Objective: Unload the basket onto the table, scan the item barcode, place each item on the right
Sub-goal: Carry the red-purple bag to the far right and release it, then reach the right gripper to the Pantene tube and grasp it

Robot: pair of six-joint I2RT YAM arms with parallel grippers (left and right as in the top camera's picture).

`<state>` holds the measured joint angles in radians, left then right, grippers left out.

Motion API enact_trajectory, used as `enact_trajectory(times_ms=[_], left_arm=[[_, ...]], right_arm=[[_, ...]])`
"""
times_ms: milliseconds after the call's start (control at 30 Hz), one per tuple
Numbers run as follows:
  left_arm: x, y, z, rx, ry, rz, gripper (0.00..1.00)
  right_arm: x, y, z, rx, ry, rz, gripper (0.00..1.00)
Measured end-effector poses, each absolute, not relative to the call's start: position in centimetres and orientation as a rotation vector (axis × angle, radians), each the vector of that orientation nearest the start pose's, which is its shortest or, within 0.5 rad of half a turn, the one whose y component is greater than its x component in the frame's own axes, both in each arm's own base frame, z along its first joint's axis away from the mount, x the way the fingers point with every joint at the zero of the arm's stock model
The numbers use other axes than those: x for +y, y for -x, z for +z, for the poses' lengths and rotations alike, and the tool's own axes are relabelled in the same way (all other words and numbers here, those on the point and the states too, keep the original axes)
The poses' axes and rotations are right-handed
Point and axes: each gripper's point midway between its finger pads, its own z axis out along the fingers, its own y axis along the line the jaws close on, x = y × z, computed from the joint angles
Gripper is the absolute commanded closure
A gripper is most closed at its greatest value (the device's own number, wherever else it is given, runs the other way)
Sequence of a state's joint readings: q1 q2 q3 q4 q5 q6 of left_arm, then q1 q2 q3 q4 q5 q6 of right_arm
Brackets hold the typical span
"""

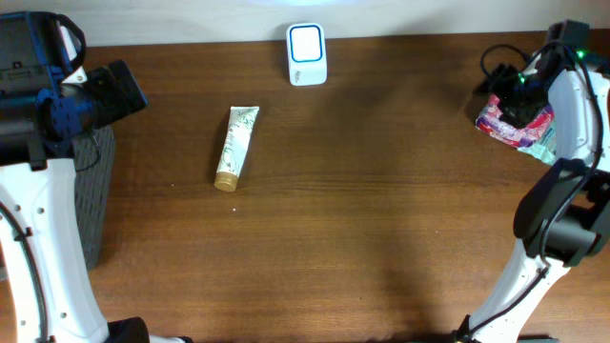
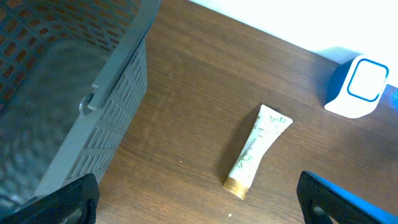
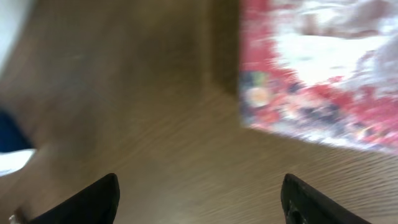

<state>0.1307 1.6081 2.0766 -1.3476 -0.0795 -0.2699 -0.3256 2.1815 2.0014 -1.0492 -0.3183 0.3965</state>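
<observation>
Left wrist view: jaws of the left gripper (image 2: 205, 202) stand wide apart with nothing between them. Only its two black fingertips (image 2: 62, 202) show, one in each bottom corner. The wooden table (image 2: 186, 81) lies below. A grey slatted basket (image 2: 118, 93) fills the left side. A tube (image 2: 255, 149), white with a green leaf print and a gold cap, lies flat on the table to the right of the basket, apart from it. A white and blue barcode scanner (image 2: 359, 87) sits at the upper right, well apart from the tube.

Right wrist view (blurred): jaws of the right gripper (image 3: 199, 199) are parted, with bare table between the tips. A red and white packet (image 3: 323, 81) lies at the upper right, ahead of the fingertips and not gripped.

Overhead view: the tube lies left of centre, cap toward the near edge. The scanner stands at the far edge, near the middle. The left arm (image 1: 29, 219) holds its gripper above the far end of the basket. The right arm (image 1: 562, 191) has its gripper at the far right, over the packet; contact cannot be judged. Packet and tube are well apart.
</observation>
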Motion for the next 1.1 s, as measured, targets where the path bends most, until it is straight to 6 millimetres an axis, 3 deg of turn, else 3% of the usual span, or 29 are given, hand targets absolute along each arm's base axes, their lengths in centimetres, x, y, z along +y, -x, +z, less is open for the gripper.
enact_trajectory(times_ms=[33, 100, 133, 167, 233, 300, 333, 367, 467, 533, 567, 633, 667, 733, 767, 833, 900, 1033, 1100], left_arm=[[6.3, -37.3, 35.3, 2.390, 0.521, 0.035, 0.01], [6.3, -37.3, 35.3, 2.390, 0.521, 0.035, 0.01], [6.3, -37.3, 35.3, 2.390, 0.521, 0.036, 0.01], [6.3, -37.3, 35.2, 2.391, 0.521, 0.035, 0.01], [6.3, -37.3, 35.2, 2.391, 0.521, 0.036, 0.01], [6.3, -37.3, 35.3, 2.390, 0.521, 0.036, 0.01], [6.3, -37.3, 35.3, 2.390, 0.521, 0.036, 0.01], [6.3, -37.3, 35.2, 2.391, 0.521, 0.036, 0.01], [6.3, -37.3, 35.2, 2.391, 0.521, 0.035, 0.01], [6.3, -37.3, 35.3, 2.390, 0.521, 0.035, 0.01], [6.3, -37.3, 35.3, 2.390, 0.521, 0.035, 0.01], [6.3, -37.3, 35.3, 2.390, 0.521, 0.035, 0.01], [6.3, -37.3, 35.3, 2.390, 0.521, 0.036, 0.01], [6.3, -37.3, 35.3, 2.390, 0.521, 0.035, 0.01], [6.3, -37.3, 35.3, 2.390, 0.521, 0.036, 0.01], [6.3, -37.3, 35.3, 2.390, 0.521, 0.035, 0.01], [6.3, -37.3, 35.3, 2.390, 0.521, 0.036, 0.01], [6.3, -37.3, 35.3, 2.390, 0.521, 0.036, 0.01], [6.3, -37.3, 35.3, 2.390, 0.521, 0.036, 0.01]], right_arm=[[-8.8, -49.3, 14.3, 2.620, -0.828, 0.505, 0.04], [-1.4, -49.5, 18.6, 2.612, -0.570, 0.615, 0.01], [4.0, -49.5, 18.9, 2.643, -0.425, 0.676, 0.01], [7.0, -49.8, 18.7, 2.650, -0.336, 0.700, 0.01], [15.7, -49.8, 17.0, 2.674, -0.103, 0.764, 0.04], [22.0, -49.3, 15.6, 2.667, 0.062, 0.809, 0.05], [27.8, -47.8, 13.8, 2.674, 0.213, 0.844, 0.05], [31.0, -46.6, 12.6, 2.674, 0.299, 0.859, 0.08], [38.8, -43.4, 9.0, 2.697, 0.348, 0.876, 0.09], [42.1, -41.6, 7.4, 2.727, 0.306, 0.906, 0.14], [42.9, -40.9, 6.6, 2.753, 0.254, 0.894, 0.23], [43.6, -40.0, 4.6, 2.800, 0.168, 0.843, 0.28], [43.5, -39.8, 3.8, 2.822, 0.128, 0.823, 0.39], [43.1, -40.0, 2.9, 2.841, 0.075, 0.789, 0.71], [42.8, -40.0, 2.7, 2.847, 0.057, 0.765, 0.77], [42.0, -40.2, 2.9, 2.866, 0.018, 0.741, 0.78], [39.5, -39.9, 2.9, 2.946, -0.031, 0.677, 0.78], [30.5, -38.1, 3.1, 3.167, 0.002, 0.417, 0.67], [25.1, -35.4, 3.2, 3.310, 0.027, 0.136, 0.47]])
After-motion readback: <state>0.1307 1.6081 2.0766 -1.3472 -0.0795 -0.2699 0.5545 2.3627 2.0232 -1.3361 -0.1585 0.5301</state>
